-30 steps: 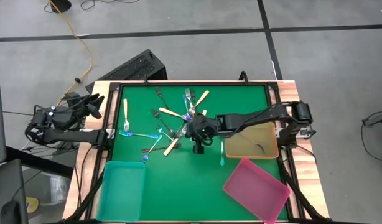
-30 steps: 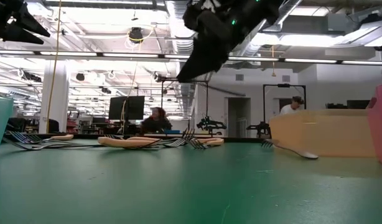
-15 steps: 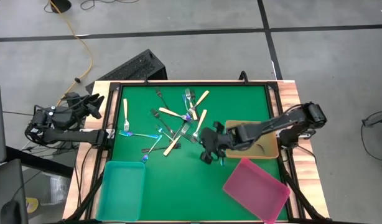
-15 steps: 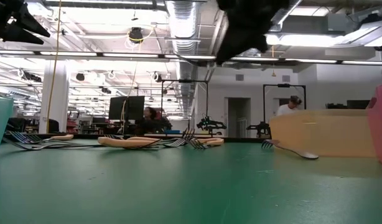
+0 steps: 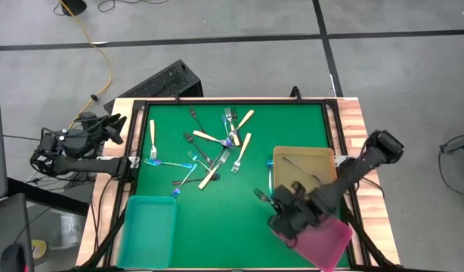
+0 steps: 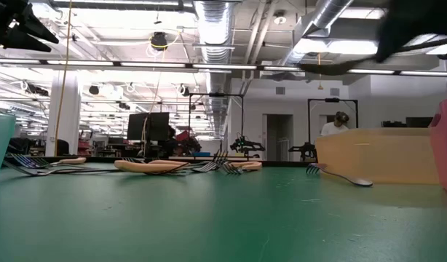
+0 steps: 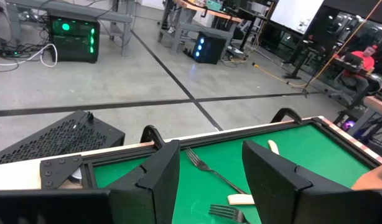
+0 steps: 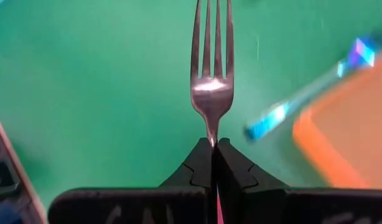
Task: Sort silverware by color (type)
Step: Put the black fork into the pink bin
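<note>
One dark metal fork (image 8: 211, 74) is pinched by its handle between the pressed-together fingers of the right tool (image 5: 286, 214), tines pointing straight ahead of the fingertips along the tool's own line. In the high view this tool hangs over the near right of the green desk (image 5: 217, 219), at the edge of the pink tray (image 5: 326, 238) and just near of the tan tray (image 5: 326, 160), which already holds one spoon. Judgement: the pink tray is the likely target, so the fork's long axis must swing toward it. A blue-handled fork (image 5: 269, 181) lies flat beside the tan tray. The unsorted pile (image 5: 217, 143) sits at desk centre, nearer the left side. Left tool (image 7: 209, 180) waits off the far left edge, fingers spread, holding nothing. The teal tray (image 5: 147, 230) sits near left.
</note>
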Tool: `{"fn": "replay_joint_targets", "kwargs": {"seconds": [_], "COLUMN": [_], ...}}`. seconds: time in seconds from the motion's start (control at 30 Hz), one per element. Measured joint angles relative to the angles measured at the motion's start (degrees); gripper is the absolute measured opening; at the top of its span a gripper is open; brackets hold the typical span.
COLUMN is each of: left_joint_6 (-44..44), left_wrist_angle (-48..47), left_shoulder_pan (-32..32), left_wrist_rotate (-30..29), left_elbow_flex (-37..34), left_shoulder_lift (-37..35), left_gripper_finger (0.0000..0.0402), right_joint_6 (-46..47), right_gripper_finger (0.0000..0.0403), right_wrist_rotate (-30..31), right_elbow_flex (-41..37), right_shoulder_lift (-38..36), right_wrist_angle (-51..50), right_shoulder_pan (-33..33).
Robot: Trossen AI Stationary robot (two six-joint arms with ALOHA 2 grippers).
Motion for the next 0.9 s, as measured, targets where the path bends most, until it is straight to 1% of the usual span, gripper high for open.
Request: {"fn": "replay_joint_targets", "kwargs": {"seconds": [0.17,0.33,0.4,0.5,0.67,0.9], "left_joint_6": [0.0,0.0,0.0,0.0,0.0,0.0], "left_wrist_angle": [0.0,0.0,0.0,0.0,0.0,0.0], "left_shoulder_pan": [0.0,0.0,0.0,0.0,0.0,0.0], "left_wrist_rotate": [0.0,0.0,-0.1,-0.2,-0.3,-0.3], "left_elbow_flex": [0.0,0.0,0.0,0.0,0.0,0.0], "left_shoulder_lift": [0.0,0.0,0.0,0.0,0.0,0.0], "left_gripper_finger": [0.0158,0.0158,0.0158,0.0158,0.0158,0.0158], "right_joint_6": [15.2,24.8,26.5,26.5,29.7,30.3], "right_gripper_finger": [0.0027,0.0027,0.0028,0.0028,0.0028,0.0028], "right_wrist_rotate": [0.1,0.0,-0.1,-0.1,-0.2,-0.5], "right_elbow_flex": [0.0,0.0,0.0,-0.5,-4.6,-11.4], "right_shoulder_lift": [0.4,0.5,0.5,0.5,0.6,0.6], "right_wrist_angle": [-6.5,-10.9,-11.7,-12.3,-10.1,-1.0], "right_shoulder_pan": [7.7,14.2,16.2,18.8,20.6,20.7]}}
